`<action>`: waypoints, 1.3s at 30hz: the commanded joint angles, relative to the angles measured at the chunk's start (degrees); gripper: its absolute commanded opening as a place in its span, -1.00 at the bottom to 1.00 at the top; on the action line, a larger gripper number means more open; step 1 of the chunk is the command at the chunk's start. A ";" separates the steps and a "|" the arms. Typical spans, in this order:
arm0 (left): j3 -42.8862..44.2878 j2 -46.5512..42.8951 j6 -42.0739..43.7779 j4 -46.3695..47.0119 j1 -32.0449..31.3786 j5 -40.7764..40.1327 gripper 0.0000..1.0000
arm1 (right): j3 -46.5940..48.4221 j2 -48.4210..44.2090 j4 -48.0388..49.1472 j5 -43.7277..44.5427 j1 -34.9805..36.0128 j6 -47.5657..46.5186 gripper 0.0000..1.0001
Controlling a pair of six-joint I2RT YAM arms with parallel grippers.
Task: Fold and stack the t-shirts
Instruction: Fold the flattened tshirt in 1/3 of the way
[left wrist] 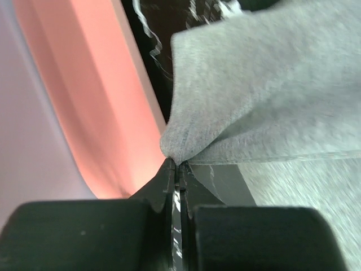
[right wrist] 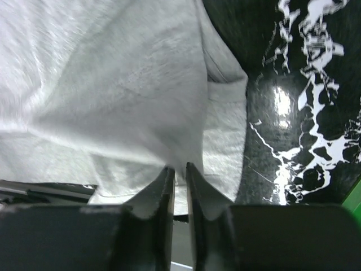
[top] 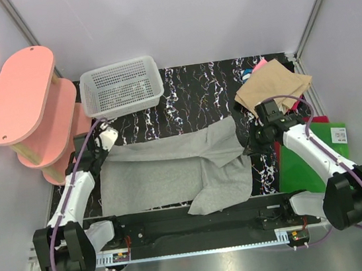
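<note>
Black marbled table [top: 188, 88] fills the top view, with the grey t-shirt [top: 159, 175] spread across its near half, one side flipped over itself, and the tan t-shirt [top: 273, 86] lying folded at the far right corner. We see the left gripper [top: 106, 137] at the shirt's far left corner, its arm stretched forward beside the pink shelf [top: 26, 102]. The right gripper [top: 256, 140] sits at the shirt's right edge, its elbow bent over the green board [top: 305, 162]. From the left wrist, the fingertips [left wrist: 169, 175] are pressed nearly together on a bunched hem corner. From the right wrist, the fingers [right wrist: 161, 189] stand narrow with cloth running into the slit; we judge it is being let go. To fold well, we would lift both sides evenly, draw the cloth taut, and lay edge on edge without dragging the layer beneath.
</note>
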 commanded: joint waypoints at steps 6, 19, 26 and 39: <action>-1.49 -7.70 -2.95 -14.27 0.65 6.64 0.00 | 2.54 -0.28 1.01 -3.21 0.43 4.20 0.00; 19.77 2.75 -13.41 -23.69 -2.42 18.51 0.54 | 24.62 25.55 5.40 -4.79 0.61 2.71 -0.20; 21.72 14.70 -17.10 -22.55 -7.34 19.32 0.41 | 23.75 33.90 9.27 -6.11 1.93 4.64 -0.24; 17.32 25.08 -17.63 -16.48 -8.84 10.43 0.29 | 30.49 48.14 6.73 -2.24 0.00 5.78 -0.26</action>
